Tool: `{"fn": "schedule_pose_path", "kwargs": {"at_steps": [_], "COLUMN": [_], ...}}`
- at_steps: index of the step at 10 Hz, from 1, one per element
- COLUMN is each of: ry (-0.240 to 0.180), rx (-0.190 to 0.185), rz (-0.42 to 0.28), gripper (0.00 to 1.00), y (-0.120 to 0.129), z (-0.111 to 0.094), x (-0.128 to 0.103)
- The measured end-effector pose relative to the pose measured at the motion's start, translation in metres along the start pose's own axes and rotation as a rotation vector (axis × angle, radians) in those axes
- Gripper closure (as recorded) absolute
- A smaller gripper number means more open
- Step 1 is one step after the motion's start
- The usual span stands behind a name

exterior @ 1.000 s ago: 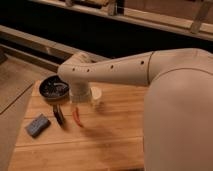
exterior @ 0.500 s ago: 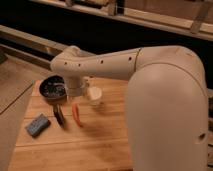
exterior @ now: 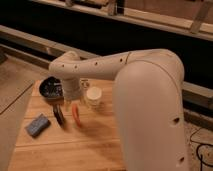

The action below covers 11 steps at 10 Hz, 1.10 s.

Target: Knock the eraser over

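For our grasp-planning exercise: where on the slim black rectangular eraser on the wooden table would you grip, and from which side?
Probably from above, pinching the slim black eraser mid-length across its thin width: it is long and narrow, with gaps to the blue-grey rectangular pad and the orange-red curved thing. The gripper hangs just over the curved thing's far end.

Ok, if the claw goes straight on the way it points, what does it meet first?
Probably the orange-red curved thing, just below the downward-pointing claw on the wooden table; depth is unclear, so it could pass beside it.
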<state>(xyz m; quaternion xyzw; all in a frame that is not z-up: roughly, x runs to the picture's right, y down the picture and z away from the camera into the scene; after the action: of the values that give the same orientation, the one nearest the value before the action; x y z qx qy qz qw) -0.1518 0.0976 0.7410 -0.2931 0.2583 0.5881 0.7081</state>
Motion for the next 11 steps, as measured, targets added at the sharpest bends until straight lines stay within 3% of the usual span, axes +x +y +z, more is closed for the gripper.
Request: {"fn": "schedule_pose_path", "kwargs": {"at_steps": [5, 8, 11], "ry": [0.011, -0.034, -0.093], "rx": [-0.032, -0.025, -0.013], "rz": [-0.029, -0.082, -0.184], "gripper": [0.35, 0.35, 0.35], "y": [0.016, 0.035, 0.081], "z": [0.004, -0.009, -0.033], "x": [-0.012, -0.02, -0.017]}}
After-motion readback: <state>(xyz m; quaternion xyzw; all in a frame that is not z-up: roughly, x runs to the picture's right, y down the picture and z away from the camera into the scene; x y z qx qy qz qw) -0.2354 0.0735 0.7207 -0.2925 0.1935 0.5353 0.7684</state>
